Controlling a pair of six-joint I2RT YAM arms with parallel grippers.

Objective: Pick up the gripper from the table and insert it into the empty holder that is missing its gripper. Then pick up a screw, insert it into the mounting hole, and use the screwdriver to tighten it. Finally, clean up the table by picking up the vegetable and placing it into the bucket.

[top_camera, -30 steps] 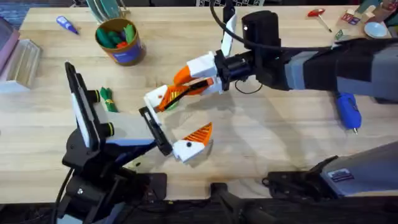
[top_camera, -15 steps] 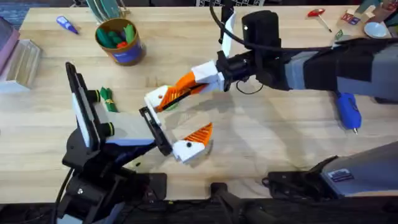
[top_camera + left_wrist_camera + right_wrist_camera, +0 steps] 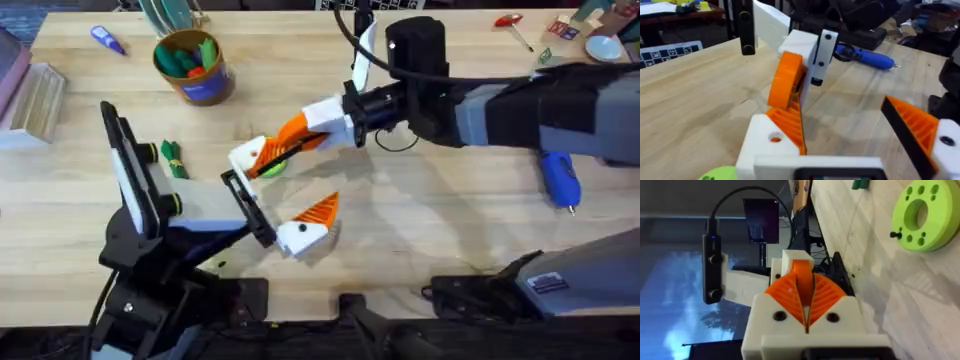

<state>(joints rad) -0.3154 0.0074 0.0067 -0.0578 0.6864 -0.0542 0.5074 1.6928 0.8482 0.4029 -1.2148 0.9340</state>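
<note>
A: Where's the ribbed orange wedge (image 3: 292, 131)?
B: Pinched in the right pincer (image 3: 805, 311), pressed to the white angular holder (image 3: 248, 156).
A: Left pincer (image 3: 283, 197)?
B: Wide; bare grained desk (image 3: 440, 215) lies beyond.

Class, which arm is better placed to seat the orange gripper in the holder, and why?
Right. The right gripper is shut on the gripper, close against the white holder. The left gripper stands open, merely presenting that holder.

Right gripper (image 3: 805, 311) pinching the orange gripper (image 3: 801, 280) upright between 2 pads; lime-green holed disc (image 3: 923, 214) on the table (image 3: 880, 280).
</note>
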